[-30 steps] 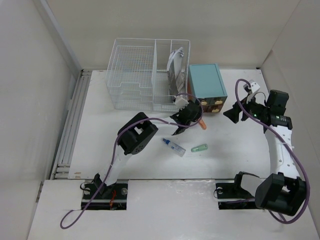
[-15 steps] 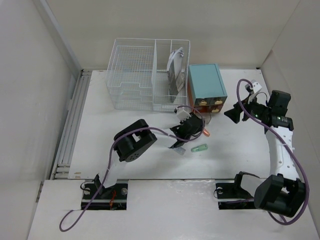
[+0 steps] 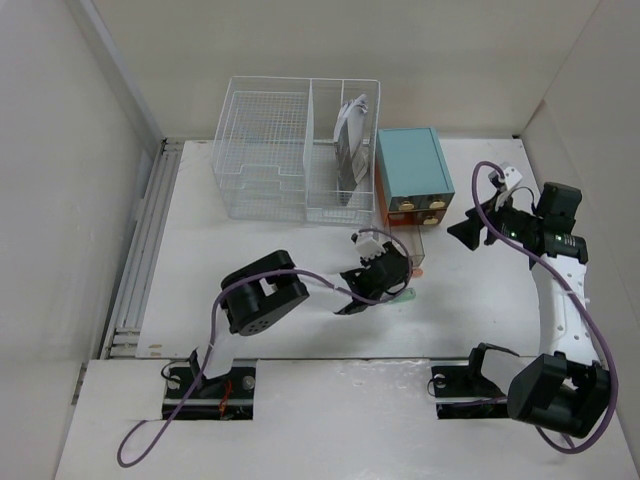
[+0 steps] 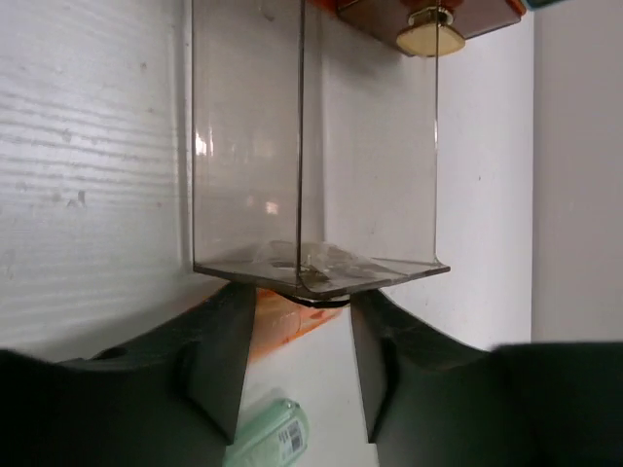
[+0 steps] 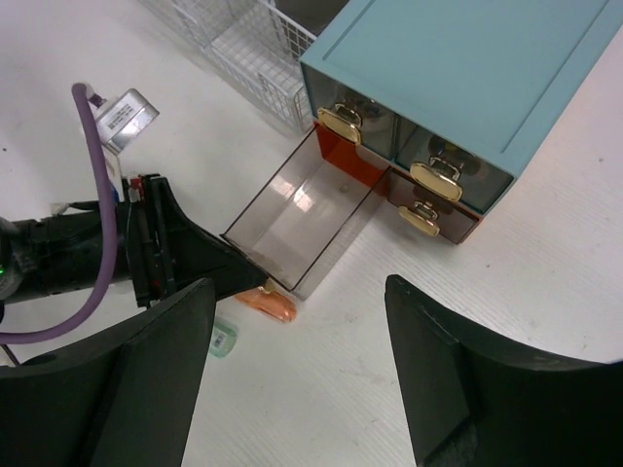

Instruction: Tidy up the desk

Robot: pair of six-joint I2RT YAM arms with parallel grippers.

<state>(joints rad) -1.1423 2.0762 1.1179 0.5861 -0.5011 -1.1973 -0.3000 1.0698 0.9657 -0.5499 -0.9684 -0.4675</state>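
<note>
Pale panels on all sides, and between them the white desk (image 3: 250,250), running from the arm bases at the near edge to the far wall.

Changed over the last second: left tool (image 4: 302,321) drawn back toward the near edge, and with it the clear drawer (image 5: 302,209), now pulled well out of the teal drawer box (image 5: 467,68); a second ago still close in at the box front. Opens up a place for the loose bits, so likely a putting-away step next. Blue-capped clear bottle, in plain sight near the middle of the desk a second ago, no longer visible from above.

Left tool: narrow, fingers (image 4: 219,370) on either side of the drawer's front end, apparently pinching its pull, with the contact too blurred in the wrist view to be sure. Right tool (image 5: 300,321): spread wide, holding nothing, hovering near the right edge and looking down on the box front.

Containers:
- **Teal drawer box:** against the far edge, right of the middle, other drawers shut, brass knobs (image 5: 340,119) facing the near edge.
- **Clear drawer:** nothing visible inside.
- **White wire basket (image 3: 262,150):** just left of the box along the far edge, with dark and pale flat things (image 3: 350,140) standing on edge in the narrow right compartment.

Loose on the desk just off the drawer's front end: a small orange item (image 5: 265,302) and a green labelled tube (image 4: 271,436).
</note>
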